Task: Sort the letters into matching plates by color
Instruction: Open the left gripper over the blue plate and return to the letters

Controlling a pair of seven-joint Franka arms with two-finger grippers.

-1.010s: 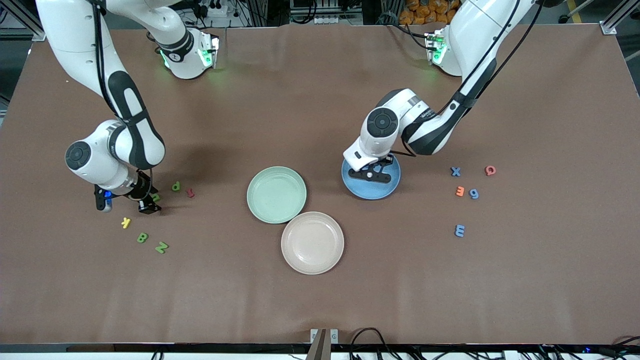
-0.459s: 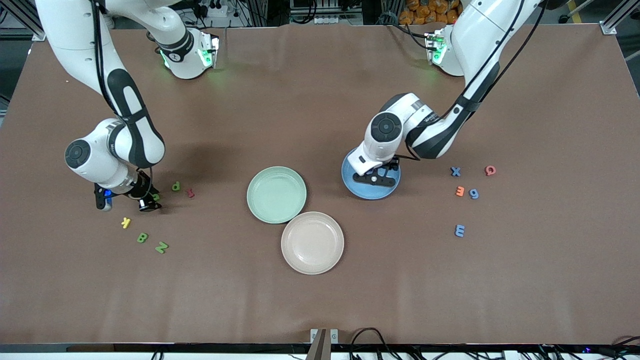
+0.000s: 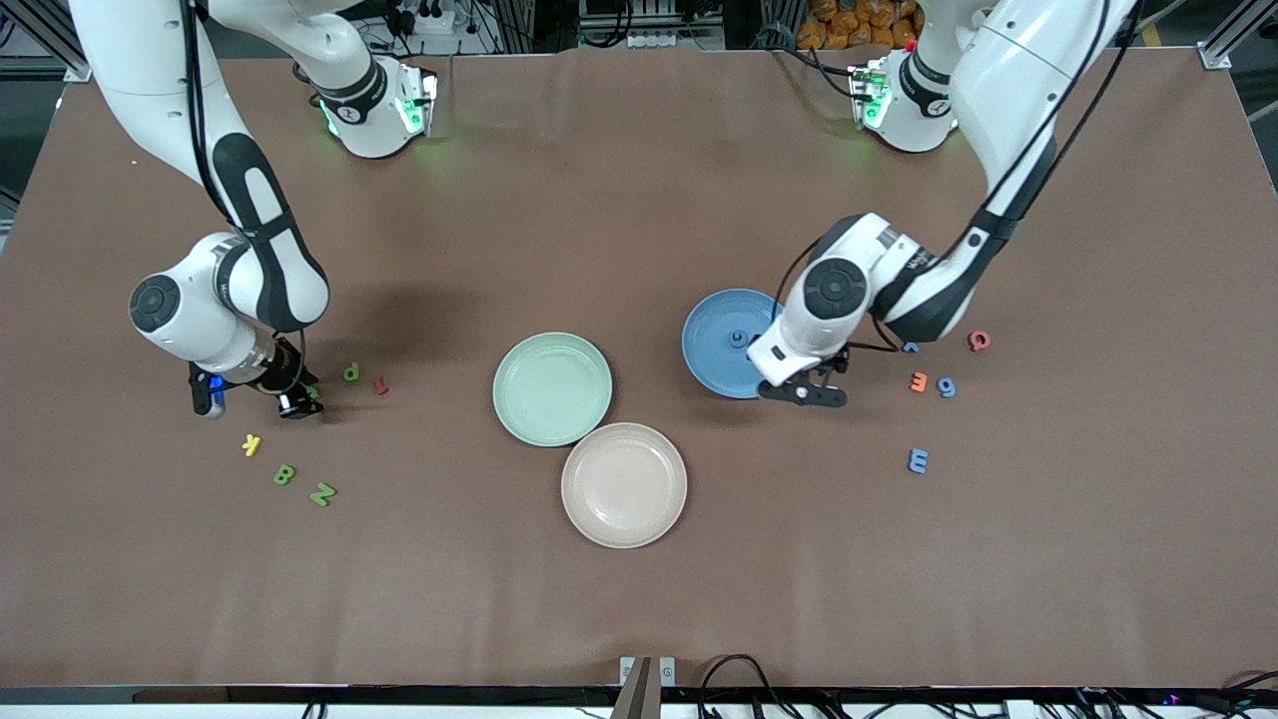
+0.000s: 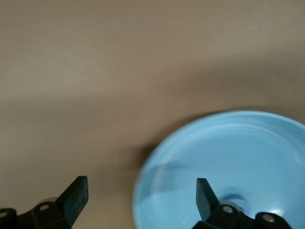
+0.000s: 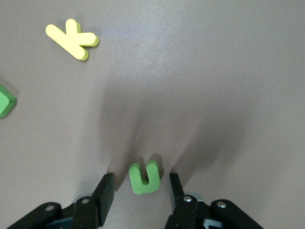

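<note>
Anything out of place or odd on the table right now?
Nothing stands out. One blue letter lies in the blue plate, the green plate is bare, and the right tool straddles a green U flat on the table.

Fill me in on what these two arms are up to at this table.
They are sorting foam letters by colour into plates. The left gripper, open and empty, hangs at the edge of the round blue plate, where one small blue letter lies. The right gripper is down at the table with its fingers on either side of a green letter U, not yet lifted. The pale mint green plate holds nothing.
</note>
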